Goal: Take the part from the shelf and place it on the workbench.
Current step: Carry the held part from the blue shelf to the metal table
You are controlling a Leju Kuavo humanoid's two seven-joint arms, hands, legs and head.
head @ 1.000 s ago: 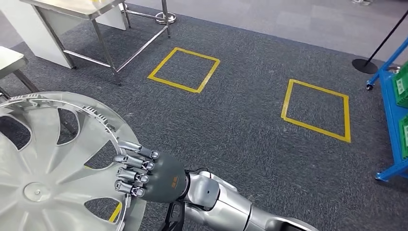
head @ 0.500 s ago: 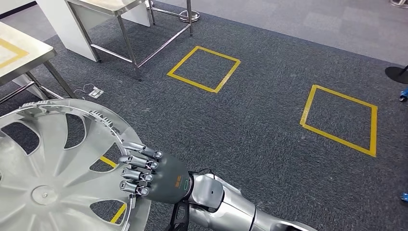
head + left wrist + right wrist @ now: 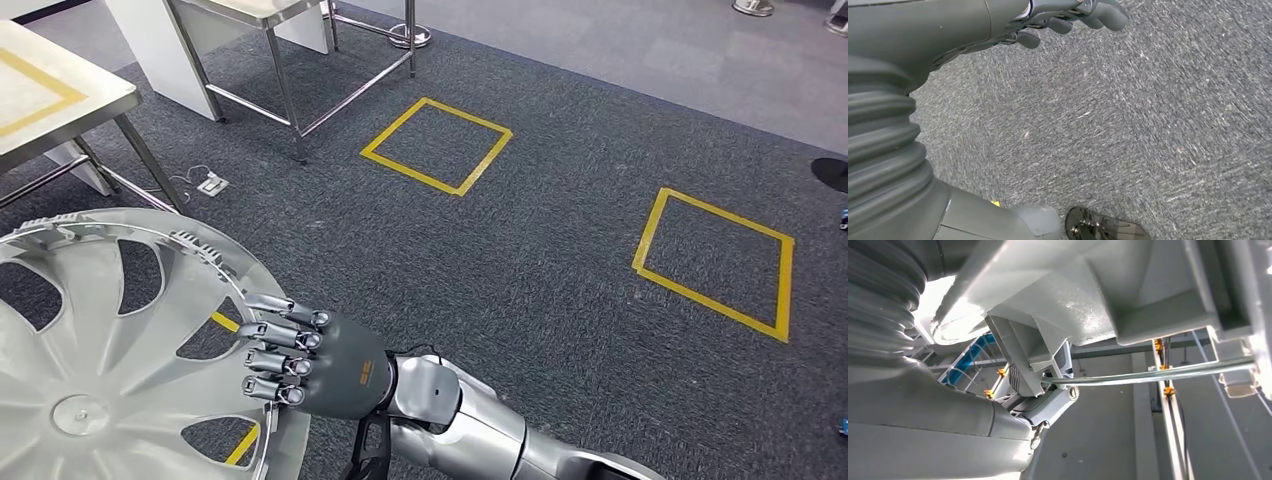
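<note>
- Right hand (image 3: 310,362) gripped the rim of the wheel cover (image 3: 110,360), fingers (image 3: 280,345) curled over its edge; the right wrist view showed the grey underside of the cover close against the hand.
- Left hand (image 3: 1058,20) hung over grey carpet with nothing in it, fingers loosely curled but apart. I read it as open.
- The wheel cover was off the shelf and carried low at the robot's front left, inner side up and roughly level, above the carpet.
- Surface (image 3: 50,95) with yellow tape on top stood ahead to the left, near the cover's far edge but not under it. A second steel table (image 3: 270,20) stood beyond it.
- Judgement: the step in hand was the carry to the surface. To do it well, keep the cover level, since one hand holds a wide disc by its edge and it could tip or slip. Raise it above the surface's edge before moving in, then set it flat inside the taped mark.
- Count: one wheel cover, two tables, two yellow taped squares (image 3: 437,145) in clear view on the carpet and a third partly hidden under the cover, one small white socket block (image 3: 211,184) with its cable on the floor.
</note>
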